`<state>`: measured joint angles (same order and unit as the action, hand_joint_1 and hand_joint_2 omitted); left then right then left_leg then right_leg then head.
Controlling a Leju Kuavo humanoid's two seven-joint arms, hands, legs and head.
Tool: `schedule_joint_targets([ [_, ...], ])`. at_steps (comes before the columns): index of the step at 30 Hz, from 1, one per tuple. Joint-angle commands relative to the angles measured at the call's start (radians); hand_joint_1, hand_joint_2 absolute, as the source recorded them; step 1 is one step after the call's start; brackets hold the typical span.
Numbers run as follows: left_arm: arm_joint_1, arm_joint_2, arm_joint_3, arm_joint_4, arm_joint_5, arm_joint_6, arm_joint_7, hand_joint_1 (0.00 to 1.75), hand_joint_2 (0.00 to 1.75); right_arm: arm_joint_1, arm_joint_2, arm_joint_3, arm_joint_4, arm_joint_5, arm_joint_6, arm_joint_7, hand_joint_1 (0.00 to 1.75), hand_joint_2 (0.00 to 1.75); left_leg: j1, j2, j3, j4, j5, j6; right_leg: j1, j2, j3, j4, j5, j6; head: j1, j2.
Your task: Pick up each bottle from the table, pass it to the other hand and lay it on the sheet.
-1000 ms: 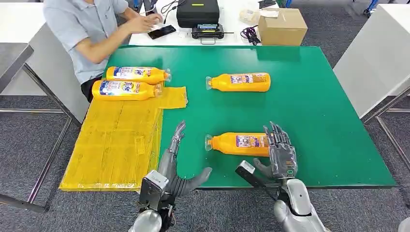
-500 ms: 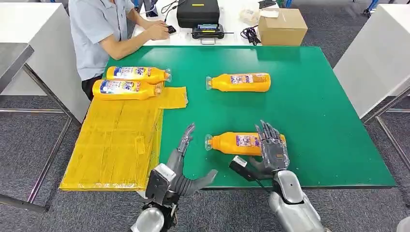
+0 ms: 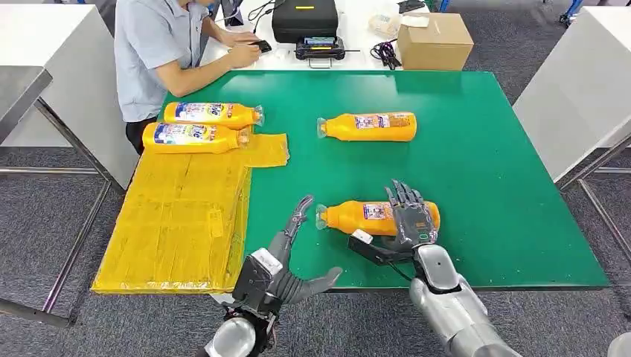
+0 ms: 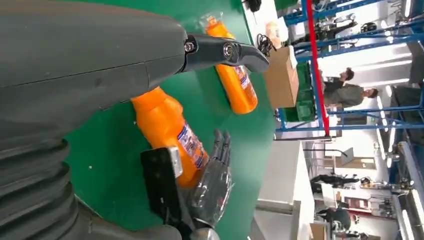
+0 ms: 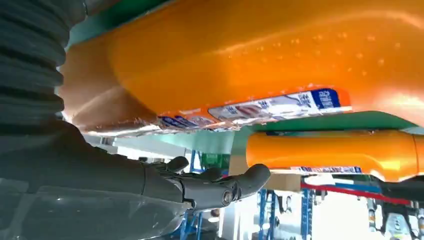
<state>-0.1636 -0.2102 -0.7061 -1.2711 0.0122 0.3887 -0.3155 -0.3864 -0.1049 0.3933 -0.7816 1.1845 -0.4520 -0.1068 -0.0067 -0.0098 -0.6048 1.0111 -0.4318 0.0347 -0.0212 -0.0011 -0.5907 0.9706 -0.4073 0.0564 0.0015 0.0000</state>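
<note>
The near orange bottle [image 3: 357,218] lies on its side on the green table [image 3: 484,149], cap to the left. My right hand [image 3: 409,219] lies over its base end with fingers spread across the top and thumb [image 5: 220,187] stretched out apart from it. My left hand [image 3: 286,256] is open at the table's front edge, fingers pointing toward the cap. A second orange bottle [image 3: 368,126] lies farther back. Two more bottles [image 3: 212,114] [image 3: 193,138] lie at the far end of the yellow sheet [image 3: 178,223]. The left wrist view shows the near bottle [image 4: 167,130] under my right hand [image 4: 210,185].
A person [image 3: 160,44] sits at the table's far left corner, hands on a phone. A cardboard box [image 3: 434,37] and a black case [image 3: 303,18] sit on the white table behind. White tables flank both sides.
My right hand has slid forward and left over the near bottle. My left hand has come down toward the bottle's cap. The person has drawn back toward the white table.
</note>
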Motion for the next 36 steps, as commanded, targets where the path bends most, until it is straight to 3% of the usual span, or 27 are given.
schedule_joint_targets([
  [1, -0.028, 0.042, -0.029, 0.034, -0.032, -0.002, 0.026, 0.0, 1.75, -0.05, -0.02, 0.074, 0.074, 0.025, 0.041, 0.046, 0.0, 1.75, 0.001, 0.002, 0.005, -0.001, -0.002, -0.002, 0.001, 0.001, 0.004, -0.001, -0.001, -0.003, 0.0, 0.0],
  [14, 0.01, 0.055, -0.017, -0.009, -0.078, -0.065, 0.095, 0.0, 1.75, 0.063, -0.123, 0.095, -0.152, -0.04, 0.238, 0.077, 0.0, 1.75, 0.001, -0.002, 0.006, -0.001, -0.001, -0.002, 0.001, -0.002, 0.007, -0.002, -0.001, -0.002, 0.0, 0.0],
  [21, 0.036, 0.065, 0.0, -0.039, -0.089, -0.068, 0.106, 0.0, 1.75, 0.075, -0.154, 0.104, -0.201, -0.052, 0.302, 0.134, 0.0, 1.75, 0.001, -0.001, 0.006, -0.001, -0.001, -0.002, 0.001, -0.001, 0.006, -0.002, -0.001, -0.002, 0.0, 0.0],
  [28, 0.025, 0.059, 0.001, -0.028, -0.089, -0.075, 0.106, 0.0, 1.75, 0.067, -0.163, 0.091, -0.161, -0.131, 0.363, 0.11, 0.0, 1.75, 0.001, -0.001, 0.006, -0.001, -0.001, -0.001, 0.001, -0.001, 0.007, -0.002, -0.001, -0.002, 0.0, 0.0],
  [29, 0.021, 0.058, -0.001, -0.024, -0.088, -0.076, 0.106, 0.0, 1.75, 0.063, -0.16, 0.083, -0.146, -0.152, 0.373, 0.101, 0.63, 1.75, 0.001, 0.0, 0.008, -0.001, -0.001, -0.002, 0.001, -0.001, 0.008, -0.002, -0.001, -0.002, 0.0, 0.0],
  [33, 0.017, 0.055, -0.003, -0.019, -0.087, -0.076, 0.106, 0.0, 1.75, 0.056, -0.161, 0.083, -0.125, -0.16, 0.369, 0.087, 0.63, 1.75, 0.001, 0.0, 0.007, -0.001, -0.001, -0.001, 0.001, 0.0, 0.007, -0.001, 0.0, -0.002, 0.0, 0.0],
  [34, 0.015, 0.056, -0.005, -0.018, -0.086, -0.078, 0.106, 0.0, 1.75, 0.049, -0.16, 0.089, -0.112, -0.159, 0.37, 0.088, 1.66, 1.75, 0.001, 0.0, 0.008, -0.001, -0.001, -0.002, 0.002, -0.001, 0.008, -0.002, -0.001, -0.003, 0.0, 0.0],
  [36, -0.002, 0.054, -0.018, -0.008, -0.083, -0.086, 0.101, 0.0, 1.75, 0.023, -0.164, 0.082, -0.051, -0.217, 0.408, 0.05, 1.75, 1.75, 0.001, 0.0, 0.008, -0.001, -0.001, -0.002, 0.002, -0.001, 0.009, -0.002, -0.001, -0.003, 0.0, 0.0],
])
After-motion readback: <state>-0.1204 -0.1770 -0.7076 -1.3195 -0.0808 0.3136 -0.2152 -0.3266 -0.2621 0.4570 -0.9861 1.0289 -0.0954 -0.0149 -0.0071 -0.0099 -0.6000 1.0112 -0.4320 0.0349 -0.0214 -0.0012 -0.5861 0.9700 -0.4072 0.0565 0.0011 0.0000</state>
